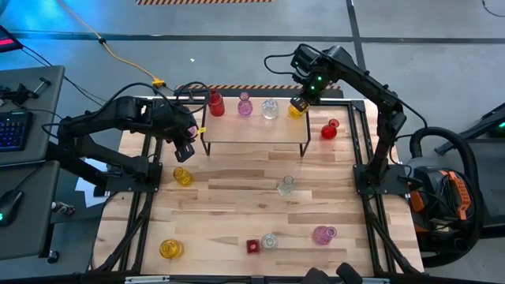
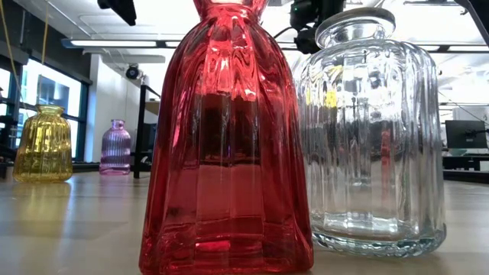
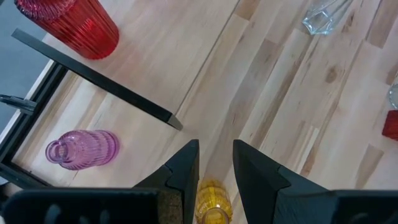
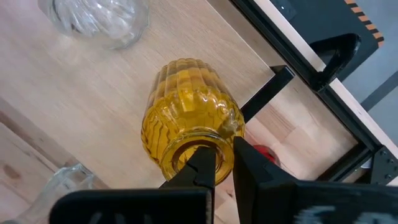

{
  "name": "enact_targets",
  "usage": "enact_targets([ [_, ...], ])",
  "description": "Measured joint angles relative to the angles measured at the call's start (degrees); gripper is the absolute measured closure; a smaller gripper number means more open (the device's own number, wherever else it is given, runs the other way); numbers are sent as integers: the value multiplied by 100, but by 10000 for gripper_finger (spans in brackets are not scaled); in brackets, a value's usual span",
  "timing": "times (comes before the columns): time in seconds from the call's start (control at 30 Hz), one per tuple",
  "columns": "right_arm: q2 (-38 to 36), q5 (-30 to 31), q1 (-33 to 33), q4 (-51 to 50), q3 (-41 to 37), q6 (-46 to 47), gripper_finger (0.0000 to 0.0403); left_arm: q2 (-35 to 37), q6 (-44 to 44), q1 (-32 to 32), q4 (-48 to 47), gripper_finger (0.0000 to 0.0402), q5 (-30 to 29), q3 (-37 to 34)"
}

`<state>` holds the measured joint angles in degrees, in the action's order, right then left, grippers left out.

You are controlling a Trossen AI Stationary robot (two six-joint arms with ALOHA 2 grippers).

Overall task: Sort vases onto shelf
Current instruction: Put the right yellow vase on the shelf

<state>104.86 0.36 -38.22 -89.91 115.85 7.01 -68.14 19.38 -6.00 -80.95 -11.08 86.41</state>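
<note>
The shelf (image 1: pixel 254 130) is standing at the far middle of the table (image 1: pixel 237 197), and four vases are sitting in a row on its plank: a red vase (image 1: pixel 215 103) at the left end, then a pink vase (image 1: pixel 245 106), a clear vase (image 1: pixel 270 109), and a yellow vase (image 1: pixel 297 110) at the right end. The right gripper (image 4: pixel 222 163) is reaching down to that yellow vase, its fingers nearly together and pinching the rim of the neck, one finger inside the mouth and one outside. In the right wrist view the vase is standing on the plank, close to its edge.

The left gripper (image 3: pixel 216 163) is hovering just left of the shelf, above the table, its fingers partly apart and holding nothing. A second yellow vase (image 1: pixel 182 176) is standing on the table just below it, showing between the fingertips in the left wrist view. A purple vase (image 3: pixel 82 149) is standing upright near the shelf's left leg.

Off the shelf's right end, a small red vase (image 1: pixel 329 129) is sitting on the table. Nearer, a clear bottle (image 1: pixel 286 186) is standing mid-table. Along the near edge are sitting a yellow jar (image 1: pixel 170 249) at the left, a red flask (image 1: pixel 252 246) touching or just beside a clear jar (image 1: pixel 270 241), and a pink jar (image 1: pixel 323 234) to the right.
</note>
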Motion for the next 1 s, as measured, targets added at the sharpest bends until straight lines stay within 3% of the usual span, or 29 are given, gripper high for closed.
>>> enact_targets([
  [1.0,15,155,2,208,-11,2,395,2,-9,2,7,312,-1,0],
])
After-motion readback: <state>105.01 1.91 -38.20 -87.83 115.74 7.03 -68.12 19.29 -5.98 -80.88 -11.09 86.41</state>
